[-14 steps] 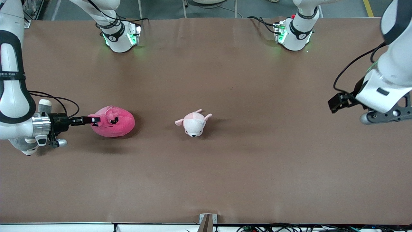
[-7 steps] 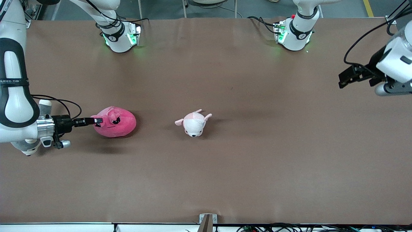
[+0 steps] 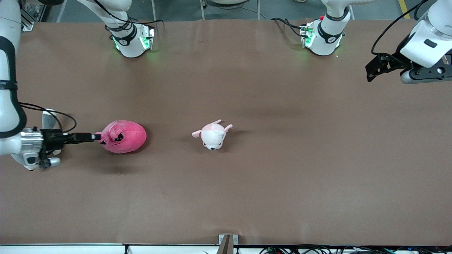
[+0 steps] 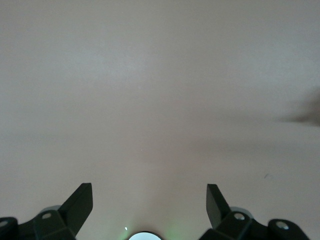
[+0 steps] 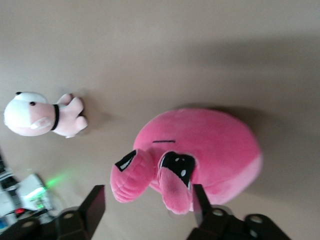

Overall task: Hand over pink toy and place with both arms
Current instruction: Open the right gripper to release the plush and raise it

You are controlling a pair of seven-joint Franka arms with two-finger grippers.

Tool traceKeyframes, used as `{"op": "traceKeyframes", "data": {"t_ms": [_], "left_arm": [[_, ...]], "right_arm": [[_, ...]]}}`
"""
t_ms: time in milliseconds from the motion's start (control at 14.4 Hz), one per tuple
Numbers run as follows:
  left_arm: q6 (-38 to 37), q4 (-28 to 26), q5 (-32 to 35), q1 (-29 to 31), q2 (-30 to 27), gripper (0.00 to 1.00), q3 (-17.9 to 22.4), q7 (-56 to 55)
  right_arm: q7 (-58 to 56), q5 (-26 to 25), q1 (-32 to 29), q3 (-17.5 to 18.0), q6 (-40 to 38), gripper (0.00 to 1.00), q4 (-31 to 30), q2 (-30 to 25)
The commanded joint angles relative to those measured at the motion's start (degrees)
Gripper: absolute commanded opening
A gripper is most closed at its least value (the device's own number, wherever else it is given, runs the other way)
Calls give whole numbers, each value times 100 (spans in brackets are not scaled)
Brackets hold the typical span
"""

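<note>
Right end effector (image 3: 96, 136): we record it low at the right arm's end of the desk (image 3: 247, 183), reaching down at a slant with its tips at the edge of the pink toy (image 3: 123, 136). In the right wrist view the two fingers (image 5: 95, 202) stand apart, one on each side of the toy's ears, with no grip on the plush (whether a tip brushes the fabric, we cannot tell).

Left end effector (image 3: 370, 72): we list it up in the air over the left arm's end of the desk, jaws spread wide and holding nothing; the left wrist view shows only bare brown surface between its fingers (image 4: 80, 202). This arm waits.

Pink toy: hot-pink, blob-shaped, angry black eyes, resting on the desk toward the right arm's end, face turned toward the right end effector.

Small pale plush animal (image 3: 212, 134): pink and white, lying on the desk near its middle, well apart from the pink toy and toward the left arm's end from it.
</note>
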Motion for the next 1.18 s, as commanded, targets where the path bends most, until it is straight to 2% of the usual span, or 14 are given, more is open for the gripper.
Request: {"op": "traceKeyframes", "data": {"t_ms": [0, 209, 417, 695, 904, 1112], "left_arm": [[86, -155, -66, -293, -169, 100, 412, 266], [78, -155, -57, -364, -160, 100, 422, 276], [78, -128, -22, -504, -134, 100, 431, 241], [7, -5, -30, -496, -81, 100, 439, 214], [7, 4, -22, -513, -81, 100, 457, 231], [7, 83, -22, -645, -11, 100, 685, 284]], "right_arm": [[161, -735, 1, 88, -267, 100, 644, -242], [827, -1298, 141, 132, -417, 100, 892, -557], [1479, -2035, 528, 140, -426, 100, 892, -1172], [1665, -2634, 652, 140, -549, 100, 866, -1744], [1805, -2680, 643, 132, -558, 100, 813, -2009], [1955, -2680, 643, 140, -549, 100, 822, -2053]]}}
